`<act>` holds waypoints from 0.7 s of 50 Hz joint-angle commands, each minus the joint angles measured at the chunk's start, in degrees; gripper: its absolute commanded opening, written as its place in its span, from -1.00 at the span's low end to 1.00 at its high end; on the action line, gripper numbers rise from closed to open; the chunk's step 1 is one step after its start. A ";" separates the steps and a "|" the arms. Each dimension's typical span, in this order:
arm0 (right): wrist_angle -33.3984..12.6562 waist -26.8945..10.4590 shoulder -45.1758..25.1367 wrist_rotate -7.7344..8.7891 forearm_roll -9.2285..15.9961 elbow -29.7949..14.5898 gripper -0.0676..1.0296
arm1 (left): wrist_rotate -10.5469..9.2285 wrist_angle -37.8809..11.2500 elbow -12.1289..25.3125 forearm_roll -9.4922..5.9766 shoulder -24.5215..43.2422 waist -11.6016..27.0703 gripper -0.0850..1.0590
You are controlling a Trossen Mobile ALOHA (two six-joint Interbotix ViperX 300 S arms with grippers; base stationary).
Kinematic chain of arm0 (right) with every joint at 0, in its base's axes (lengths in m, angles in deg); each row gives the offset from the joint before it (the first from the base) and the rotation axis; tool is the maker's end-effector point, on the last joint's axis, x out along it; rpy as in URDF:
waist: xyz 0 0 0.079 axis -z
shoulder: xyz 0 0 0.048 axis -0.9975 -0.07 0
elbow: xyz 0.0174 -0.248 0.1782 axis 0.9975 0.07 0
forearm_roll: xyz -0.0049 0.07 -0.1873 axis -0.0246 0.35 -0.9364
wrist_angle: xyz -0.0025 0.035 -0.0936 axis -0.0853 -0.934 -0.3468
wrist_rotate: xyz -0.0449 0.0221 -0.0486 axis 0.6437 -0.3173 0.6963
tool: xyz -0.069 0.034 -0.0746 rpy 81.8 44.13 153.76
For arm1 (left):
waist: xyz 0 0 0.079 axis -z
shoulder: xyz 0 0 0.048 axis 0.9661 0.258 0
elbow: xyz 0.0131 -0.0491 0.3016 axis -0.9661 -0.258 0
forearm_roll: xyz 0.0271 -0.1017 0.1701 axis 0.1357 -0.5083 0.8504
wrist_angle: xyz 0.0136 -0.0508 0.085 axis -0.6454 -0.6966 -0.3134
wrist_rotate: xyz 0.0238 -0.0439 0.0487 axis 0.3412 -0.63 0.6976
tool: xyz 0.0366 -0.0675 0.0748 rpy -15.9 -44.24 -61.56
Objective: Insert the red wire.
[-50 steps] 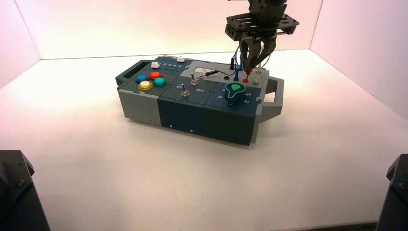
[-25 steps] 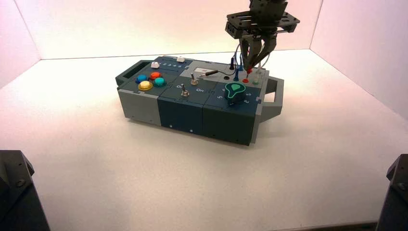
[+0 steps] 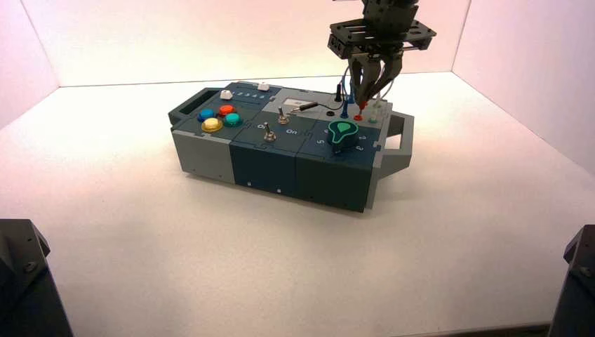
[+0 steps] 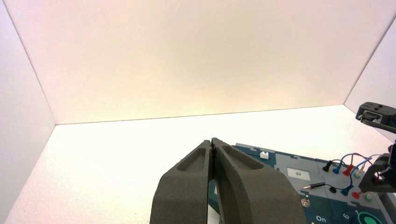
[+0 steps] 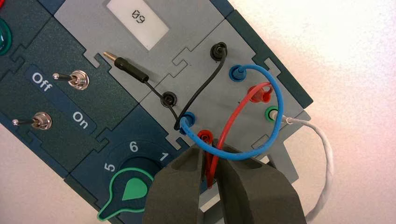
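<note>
The right end effector (image 5: 211, 173) grasps the red wire (image 5: 229, 122) at its plug, directly over the red socket (image 5: 204, 136) beside the green knob (image 5: 128, 190). The left end effector (image 4: 212, 154) is clenched, well apart from that knob.

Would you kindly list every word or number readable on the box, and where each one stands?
"09": white display on the grey panel.
"Off" and "On": beside the two toggle switches.
"5", "6", "1": around the green knob.
In the high view, the numbers by the white sliders are too small to read.

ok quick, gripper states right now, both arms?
Left gripper: shut, empty, parked off the box.
Right gripper: shut on the thin red wire, at its plug above the red socket.
</note>
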 commanded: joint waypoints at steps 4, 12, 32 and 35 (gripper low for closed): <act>0.53 -0.09 0.62 0.09 0.26 -1.49 -0.92 | -0.09 0.70 0.79 -0.09 0.35 0.09 -0.91; 0.62 0.00 0.09 0.09 0.53 -1.58 -0.92 | 0.00 0.70 0.79 -0.09 0.26 0.09 -0.91; 0.70 -0.26 -0.79 0.09 0.70 -1.58 -0.92 | -0.09 0.70 0.79 -0.09 0.09 0.09 -0.91; 0.79 -0.53 -1.14 0.00 0.70 -1.58 -0.92 | -0.09 0.79 0.79 -0.09 0.09 0.09 -0.91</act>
